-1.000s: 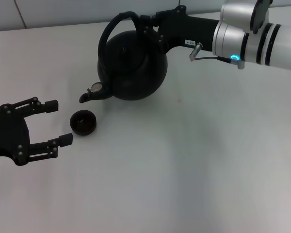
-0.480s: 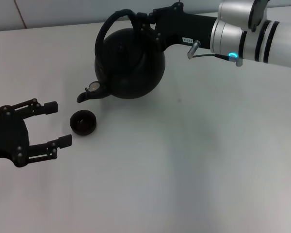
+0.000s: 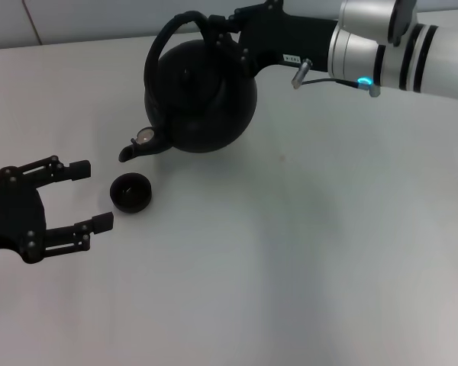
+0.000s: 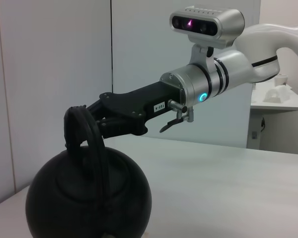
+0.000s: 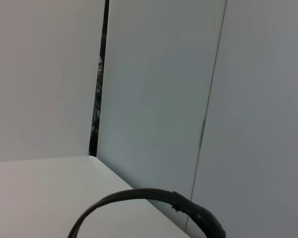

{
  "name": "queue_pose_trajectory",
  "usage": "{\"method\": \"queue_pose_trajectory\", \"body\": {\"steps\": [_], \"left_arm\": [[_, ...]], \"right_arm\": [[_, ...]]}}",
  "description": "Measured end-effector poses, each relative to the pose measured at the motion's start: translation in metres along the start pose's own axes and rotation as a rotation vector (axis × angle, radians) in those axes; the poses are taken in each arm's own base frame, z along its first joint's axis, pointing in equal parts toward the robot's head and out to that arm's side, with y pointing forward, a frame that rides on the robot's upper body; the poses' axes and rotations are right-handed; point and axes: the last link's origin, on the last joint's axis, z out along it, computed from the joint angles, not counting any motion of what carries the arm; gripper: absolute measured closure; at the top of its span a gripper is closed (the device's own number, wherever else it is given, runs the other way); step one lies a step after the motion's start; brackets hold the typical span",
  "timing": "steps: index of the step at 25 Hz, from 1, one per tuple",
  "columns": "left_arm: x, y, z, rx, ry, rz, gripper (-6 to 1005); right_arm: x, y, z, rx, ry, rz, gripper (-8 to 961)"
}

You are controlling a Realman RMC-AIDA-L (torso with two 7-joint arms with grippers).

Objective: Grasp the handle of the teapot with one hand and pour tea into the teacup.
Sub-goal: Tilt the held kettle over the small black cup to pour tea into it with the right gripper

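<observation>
Near the top centre of the head view, the right gripper [image 3: 221,38] is clenching the handle [image 3: 162,42] of the teapot [image 3: 202,97], whose spout is pointing toward the lower left. Just below the spout, the teacup [image 3: 131,192] is sitting on the white table [image 3: 305,252]. At the left edge, the left gripper [image 3: 84,196] is hovering beside the teacup, fingers spread and holding nothing.

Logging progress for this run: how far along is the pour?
Done: right gripper is shut on the handle. In hand: teapot tilts, spout toward but short of the teacup. Left: pouring; no tea visible. Left gripper waits open beside the cup.
</observation>
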Motion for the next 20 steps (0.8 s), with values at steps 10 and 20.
{"method": "queue_pose_trajectory", "body": {"steps": [10,20], "left_arm": [[-0.0004,0.0003,0.0001,0.000,0.001,0.006,197],[0.0009,-0.0024,0.0022,0.003,0.000,0.011,196]], "right_arm": [[0.0008,-0.0030,-0.0003,0.011,0.030,-0.040,824],[-0.0008,-0.0018,0.0042,0.008,0.065,-0.102,826]]}}
